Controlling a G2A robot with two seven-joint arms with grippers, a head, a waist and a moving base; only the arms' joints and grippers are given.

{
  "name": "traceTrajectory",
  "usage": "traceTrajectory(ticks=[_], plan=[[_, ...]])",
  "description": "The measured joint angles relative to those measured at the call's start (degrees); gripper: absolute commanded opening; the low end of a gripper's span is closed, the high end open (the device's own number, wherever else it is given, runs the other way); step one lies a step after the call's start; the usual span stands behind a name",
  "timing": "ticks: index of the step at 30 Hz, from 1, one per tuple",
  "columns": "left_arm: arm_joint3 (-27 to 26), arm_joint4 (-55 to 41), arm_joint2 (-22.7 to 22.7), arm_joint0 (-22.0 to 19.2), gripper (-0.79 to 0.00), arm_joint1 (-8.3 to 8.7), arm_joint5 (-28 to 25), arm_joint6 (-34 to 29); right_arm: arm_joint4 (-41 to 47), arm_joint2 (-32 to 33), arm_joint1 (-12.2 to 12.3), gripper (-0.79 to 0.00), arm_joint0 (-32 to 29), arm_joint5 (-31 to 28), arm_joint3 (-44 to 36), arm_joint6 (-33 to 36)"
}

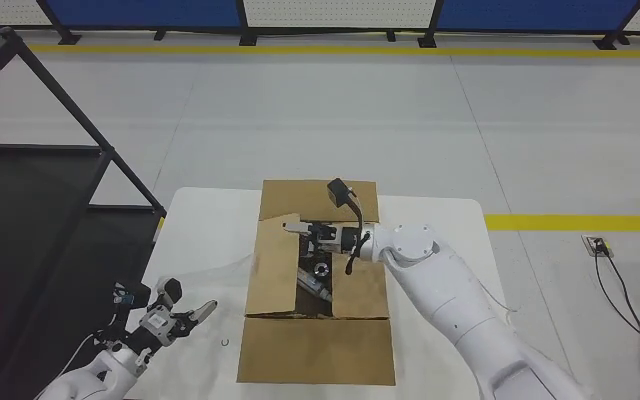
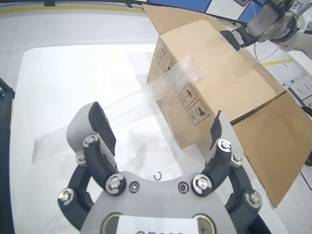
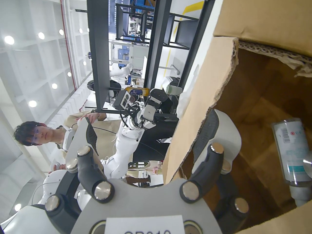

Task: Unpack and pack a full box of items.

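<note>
one cardboard box (image 1: 315,350) stands at the middle of the white bench (image 1: 200,230), open at the top, with four flaps; the far flap and the near flap lie spread outward, so the whole outline runs far to near; the left flap (image 3: 195,122) stands up at a slant; the box wall facing left carries four black-framed handling symbols, among them a pair of arrows and an umbrella, and one strip of clear tape (image 2: 178,76) juts from that wall toward the left.

one clear bottle (image 3: 290,152) with a white barcode label lies down inside the box; in the top view its long axis seems to slant from far-left to near-right; other contents are too small to count.

the right tool (image 3: 151,127) sits at the box's left flap, spread wide, one finger outside the flap and one inside, the cardboard edge between them; whether either pad touches it is unclear.

the left tool (image 2: 159,127) hangs over the bench's near-left part, well apart from the box, spread and holding nothing; one small c-shaped ring (image 2: 158,175) lies on the bench between it and the box.
</note>
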Motion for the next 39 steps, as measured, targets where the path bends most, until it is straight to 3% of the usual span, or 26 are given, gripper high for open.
traceTrajectory(ticks=[11, 29, 39], plan=[[-0.99, 3.05, -2.99, 4.03, 0.0, -0.33, 10.58, 3.48, 1.67, 0.04, -1.57, 0.0, -1.34, 1.68, -6.22, -6.85], [-1.14, 3.46, -2.78, 3.72, 0.0, -0.39, 11.66, 3.53, 2.61, -0.1, -2.18, 0.0, -3.15, 3.79, -8.25, -10.15], [-0.61, 5.26, -4.23, 4.67, 0.0, -0.57, 15.55, 4.64, 3.72, -5.26, -6.63, 0.0, -0.92, 6.63, -6.46, -15.65]])
